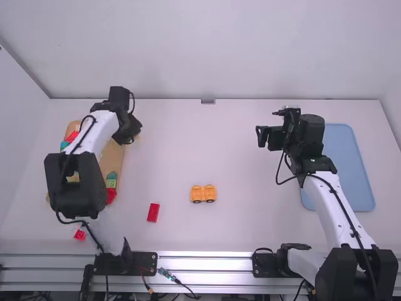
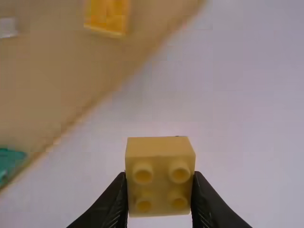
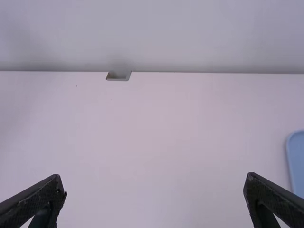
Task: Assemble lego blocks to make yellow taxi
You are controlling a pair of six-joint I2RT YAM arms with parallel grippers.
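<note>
Yellow four-stud lego block [image 2: 160, 191] is sitting pinched between jaws of left gripper [image 2: 160, 176]; we're judging it light, rigid, slickish, favouring flat sides; right gripper [image 3: 155, 182] is gaping.

Open lane ran between left gripper [image 1: 128, 128] and right gripper [image 1: 262, 137], orange car [image 1: 203, 194] and red brick [image 1: 153, 212] stood at its near end

- High view: the left arm [image 1: 75, 182] partly hides the tan tray [image 1: 116, 162].
- High view: the right arm [image 1: 333, 207] covers part of 1 side of the blue tray [image 1: 344, 163].
- Left wrist view: 3 blurred pieces, orange [image 2: 107, 16], teal [image 2: 8, 161] and whitish [image 2: 7, 27], are cut off by the edges.
- Right wrist view: the edge crops the blue tray.
</note>
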